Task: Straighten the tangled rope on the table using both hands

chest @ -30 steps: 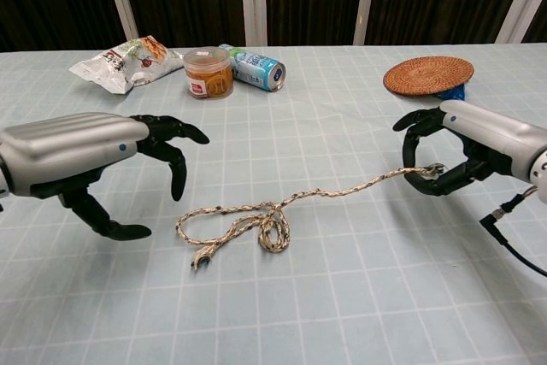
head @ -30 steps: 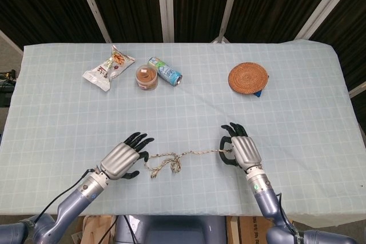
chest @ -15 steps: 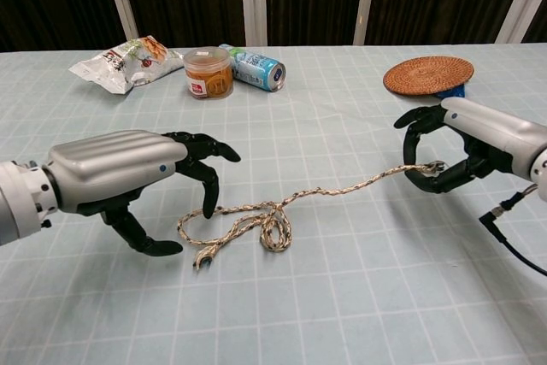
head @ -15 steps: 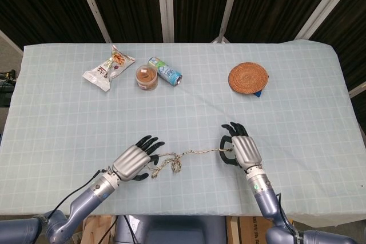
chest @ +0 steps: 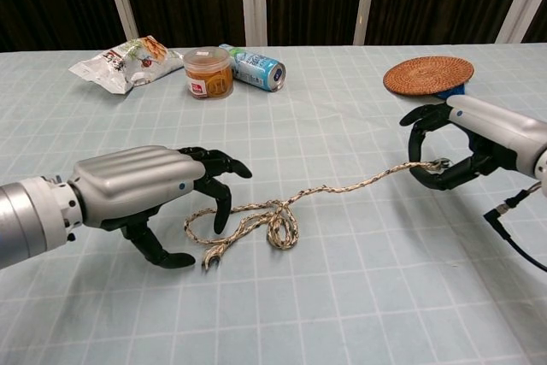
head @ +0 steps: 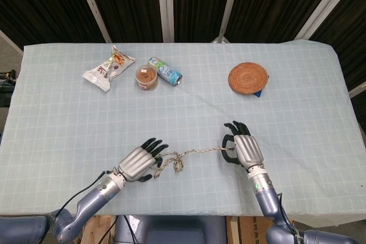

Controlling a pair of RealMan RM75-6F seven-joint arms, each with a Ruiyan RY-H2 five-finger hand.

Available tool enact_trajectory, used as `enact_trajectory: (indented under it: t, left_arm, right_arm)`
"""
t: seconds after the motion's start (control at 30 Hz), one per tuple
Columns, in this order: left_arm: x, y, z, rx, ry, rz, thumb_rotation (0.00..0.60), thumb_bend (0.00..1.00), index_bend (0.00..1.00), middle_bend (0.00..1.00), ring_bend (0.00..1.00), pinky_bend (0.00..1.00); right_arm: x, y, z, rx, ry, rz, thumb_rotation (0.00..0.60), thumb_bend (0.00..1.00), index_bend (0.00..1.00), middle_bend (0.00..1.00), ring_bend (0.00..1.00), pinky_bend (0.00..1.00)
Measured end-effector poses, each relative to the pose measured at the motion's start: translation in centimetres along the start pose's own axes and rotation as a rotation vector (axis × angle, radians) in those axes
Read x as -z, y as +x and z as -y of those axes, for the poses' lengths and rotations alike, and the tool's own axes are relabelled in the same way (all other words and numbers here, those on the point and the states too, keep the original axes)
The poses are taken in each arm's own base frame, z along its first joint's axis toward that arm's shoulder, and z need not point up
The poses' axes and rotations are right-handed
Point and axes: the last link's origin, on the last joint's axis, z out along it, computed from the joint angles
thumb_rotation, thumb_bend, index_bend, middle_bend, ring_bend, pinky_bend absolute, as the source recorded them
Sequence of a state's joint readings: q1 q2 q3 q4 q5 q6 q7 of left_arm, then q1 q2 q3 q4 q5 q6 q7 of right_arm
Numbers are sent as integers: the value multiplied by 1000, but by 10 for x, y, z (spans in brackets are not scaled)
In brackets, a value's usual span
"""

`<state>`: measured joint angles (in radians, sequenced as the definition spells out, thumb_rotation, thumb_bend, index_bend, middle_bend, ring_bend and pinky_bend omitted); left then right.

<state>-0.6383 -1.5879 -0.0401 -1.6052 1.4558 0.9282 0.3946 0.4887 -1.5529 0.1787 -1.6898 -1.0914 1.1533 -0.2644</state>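
The speckled beige braided rope [chest: 282, 211] is lying on the tabletop [head: 68, 118], a pale grid-patterned cloth surface, near its front edge and between the two robot hands. Only its right half is being drawn out: from the knot a fairly straight length is running up to the right, where its end is being pinched in the curled fingers of the right robot hand [chest: 457, 147], raised a little above the cloth. The left half is still bunched, with a loose loop and a small tangle near the middle [head: 171, 161] and a frayed free end pointing toward the front edge. The left robot hand [chest: 158, 190] is being held over that loop with its dark fingers spread and arched downward; nothing is being gripped by it, and whether its fingertips are touching the rope cannot be told. The task is therefore judged to be under way, but far from finished: one end is secured, while the other end is yet to be taken and the tangle is yet to be pulled out.

Well apart at the far side, a crinkled snack bag [head: 107, 67], a brown-lidded jar [head: 147, 78], a blue can on its side [head: 166, 71] and a round woven coaster [head: 247, 77] are lying untouched.
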Motion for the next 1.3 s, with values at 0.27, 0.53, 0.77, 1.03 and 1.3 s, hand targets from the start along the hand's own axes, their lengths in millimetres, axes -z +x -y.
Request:
enact_trajectory:
  t: [0.27, 0.53, 0.77, 1.03, 1.3]
  left_arm:
    - [-8, -4, -6, 2, -14, -4, 600, 326, 472, 65, 0, 0]
    - [-13, -8, -11, 4, -22, -6, 600, 391, 483, 65, 0, 0]
    - [-15, -10, -14, 4, -17, -10, 600, 444, 512, 71, 0, 0]
    - [-17, -11, -16, 4, -11, -17, 600, 447, 514, 70, 0, 0]
    - [-22, -10, -21, 12, -21, -50, 600, 443, 503, 69, 0, 0]
  right_arm:
    - [-1, 0, -3, -1, -10, -1, 600, 472, 653, 180, 0, 0]
    - [-2, 2, -5, 1, -15, -6, 600, 473, 653, 180, 0, 0]
    - [-1, 3, -6, 2, -17, -9, 600, 473, 653, 180, 0, 0]
    - [-2, 5, -6, 1, -17, -12, 600, 473, 653, 180, 0, 0]
    - [-2, 6, -8, 1, -24, -17, 600, 472, 653, 180, 0, 0]
